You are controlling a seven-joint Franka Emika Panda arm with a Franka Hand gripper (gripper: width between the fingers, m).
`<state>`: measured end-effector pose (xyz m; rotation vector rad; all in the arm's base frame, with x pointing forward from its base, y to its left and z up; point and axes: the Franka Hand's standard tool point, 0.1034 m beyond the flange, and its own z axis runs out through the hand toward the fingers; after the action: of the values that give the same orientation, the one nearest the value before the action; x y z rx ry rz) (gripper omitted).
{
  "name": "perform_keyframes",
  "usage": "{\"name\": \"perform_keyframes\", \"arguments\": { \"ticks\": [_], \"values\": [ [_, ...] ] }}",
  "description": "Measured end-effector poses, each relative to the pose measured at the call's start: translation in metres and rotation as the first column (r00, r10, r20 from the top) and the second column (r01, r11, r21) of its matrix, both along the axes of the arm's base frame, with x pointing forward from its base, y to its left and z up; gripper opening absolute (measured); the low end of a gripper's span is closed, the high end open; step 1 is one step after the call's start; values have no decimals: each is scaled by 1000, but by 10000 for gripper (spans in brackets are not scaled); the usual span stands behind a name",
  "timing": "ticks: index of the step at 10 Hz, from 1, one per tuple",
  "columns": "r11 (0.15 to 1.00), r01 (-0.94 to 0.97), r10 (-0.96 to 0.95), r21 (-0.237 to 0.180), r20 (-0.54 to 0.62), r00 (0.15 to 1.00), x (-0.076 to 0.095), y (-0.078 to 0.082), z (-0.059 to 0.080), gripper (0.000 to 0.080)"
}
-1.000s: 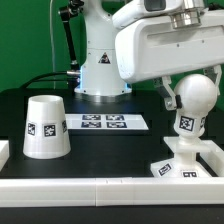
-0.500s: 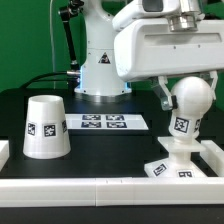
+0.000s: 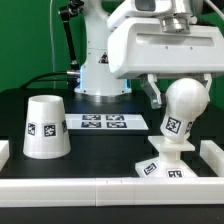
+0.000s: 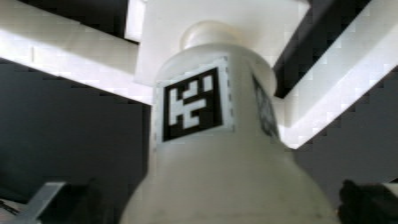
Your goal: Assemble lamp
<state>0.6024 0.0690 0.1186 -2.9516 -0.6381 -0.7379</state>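
Observation:
The white round-headed bulb (image 3: 186, 103) stands tilted with its tagged neck in the flat square base (image 3: 158, 170), near the front of the table at the exterior view's right. My gripper (image 3: 184, 98) is shut on the bulb's head, a finger (image 3: 155, 93) showing on either side of it. In the wrist view the bulb (image 4: 210, 130) fills the picture between my gripper (image 4: 205, 205) fingers, with the base (image 4: 199, 22) beyond it. The tapered shade (image 3: 45, 127) stands mouth down, alone, at the exterior view's left.
The marker board (image 3: 103, 122) lies flat behind the parts, in front of the robot's pedestal (image 3: 98, 70). A low white rail (image 3: 100, 186) runs along the table's front edge, with short white walls at the left (image 3: 3, 150) and right (image 3: 212, 152).
My gripper has moved toward the exterior view's left with the bulb. The base has slid left with it, and the bulb leans more.

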Motion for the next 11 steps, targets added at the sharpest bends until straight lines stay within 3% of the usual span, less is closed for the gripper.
{"name": "perform_keyframes", "arguments": {
  "ticks": [3,8,11],
  "values": [
    [1000,1,-1,0,0,1000,0,-1,0,698],
    [1000,-2,2,8,-19,1000,-7,-3,33,699],
    [1000,0,1,8,-23,1000,-8,-4,29,699]
  ]
}}
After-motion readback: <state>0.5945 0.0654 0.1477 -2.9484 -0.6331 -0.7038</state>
